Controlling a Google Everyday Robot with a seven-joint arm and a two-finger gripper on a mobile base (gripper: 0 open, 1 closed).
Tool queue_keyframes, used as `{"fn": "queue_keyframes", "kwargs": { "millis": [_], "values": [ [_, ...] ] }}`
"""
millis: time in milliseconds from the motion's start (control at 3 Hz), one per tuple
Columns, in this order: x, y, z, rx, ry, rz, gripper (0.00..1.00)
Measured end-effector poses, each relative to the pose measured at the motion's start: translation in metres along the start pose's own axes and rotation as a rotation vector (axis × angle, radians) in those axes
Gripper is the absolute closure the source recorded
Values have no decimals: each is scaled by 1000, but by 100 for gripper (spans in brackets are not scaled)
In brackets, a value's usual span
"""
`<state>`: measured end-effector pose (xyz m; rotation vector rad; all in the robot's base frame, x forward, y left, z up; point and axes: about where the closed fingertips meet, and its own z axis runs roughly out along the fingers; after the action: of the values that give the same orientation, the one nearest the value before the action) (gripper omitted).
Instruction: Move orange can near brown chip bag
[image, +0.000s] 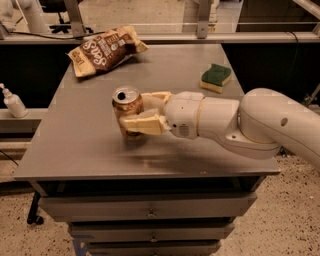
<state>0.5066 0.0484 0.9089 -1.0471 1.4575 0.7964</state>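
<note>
**Can in hand, bag waiting at eleven o'clock**

Off the left edge of the desk (75, 150), on a lower ledge at about nine o'clock, stands a small white pump bottle (12, 102), well out of the way. Next along, at the far left corner of the desktop, the brown chip bag (105, 50) lies flat and crinkled, its long side running slantwise from left to right.

Near the middle of the desk the orange can (127, 107) stands upright, silver top and pull-tab facing up. The hand (134, 111) is clenched on it, one cream-coloured finger across the near side and the other on the far side. I can't tell whether the can's base is on the desktop or just above it.

From the can, the bag sits at roughly eleven o'clock, apart from it with bare desktop between. By my reckoning the coming move is a short carry up and slightly left along that line, keeping the can upright, and nothing stands in the path.

Further right, at about two o'clock from the can, a green-and-yellow sponge (216, 77) rests near the far right edge, away from that route. The white arm (250, 125) reaches in from three o'clock, low over the right half of the desk.
</note>
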Motion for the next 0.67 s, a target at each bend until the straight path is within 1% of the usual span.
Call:
{"fn": "queue_keyframes", "kwargs": {
  "millis": [333,667],
  "values": [
    [-10,-30,5,52,-1,-46,100],
    [-31,-76,10,109,2,-98,100]
  ]
}}
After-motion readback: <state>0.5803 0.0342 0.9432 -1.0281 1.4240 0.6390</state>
